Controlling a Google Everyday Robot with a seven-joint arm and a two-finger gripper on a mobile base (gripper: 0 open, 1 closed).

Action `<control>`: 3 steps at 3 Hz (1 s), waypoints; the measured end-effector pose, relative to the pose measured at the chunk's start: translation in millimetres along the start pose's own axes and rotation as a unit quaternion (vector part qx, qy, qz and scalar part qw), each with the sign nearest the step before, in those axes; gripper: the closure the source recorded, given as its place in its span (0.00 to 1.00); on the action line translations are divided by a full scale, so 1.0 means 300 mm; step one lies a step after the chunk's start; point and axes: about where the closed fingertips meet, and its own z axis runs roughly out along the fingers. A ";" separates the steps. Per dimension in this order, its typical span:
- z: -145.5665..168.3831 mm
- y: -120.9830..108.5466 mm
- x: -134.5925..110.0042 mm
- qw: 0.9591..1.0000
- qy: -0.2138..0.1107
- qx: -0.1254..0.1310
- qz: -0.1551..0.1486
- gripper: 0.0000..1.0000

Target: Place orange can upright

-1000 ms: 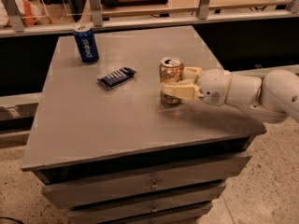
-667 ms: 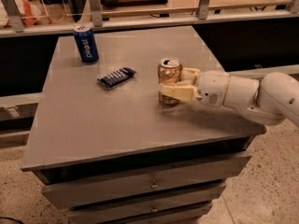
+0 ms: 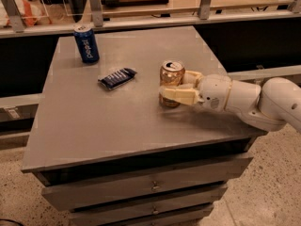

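The orange can [image 3: 171, 78] stands upright on the grey table top [image 3: 94, 121], right of centre, its silver top facing up. My gripper [image 3: 172, 85] reaches in from the right on a white arm. Its cream fingers [image 3: 178, 96] sit on either side of the can's lower half, the near finger across the can's front and the far one behind it. The gripper is opening around the can, which rests on the table.
A blue Pepsi can [image 3: 86, 43] stands upright at the table's back left. A flat dark blue snack wrapper [image 3: 117, 77] lies left of the orange can. Drawers [image 3: 150, 187] run below the top. A railing and counter stand behind the table.
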 end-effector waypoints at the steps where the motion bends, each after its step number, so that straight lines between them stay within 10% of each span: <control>1: -0.005 0.005 -0.001 1.000 0.003 -0.002 -0.004 0.35; 3: -0.010 0.013 -0.006 1.000 0.009 -0.007 -0.015 0.00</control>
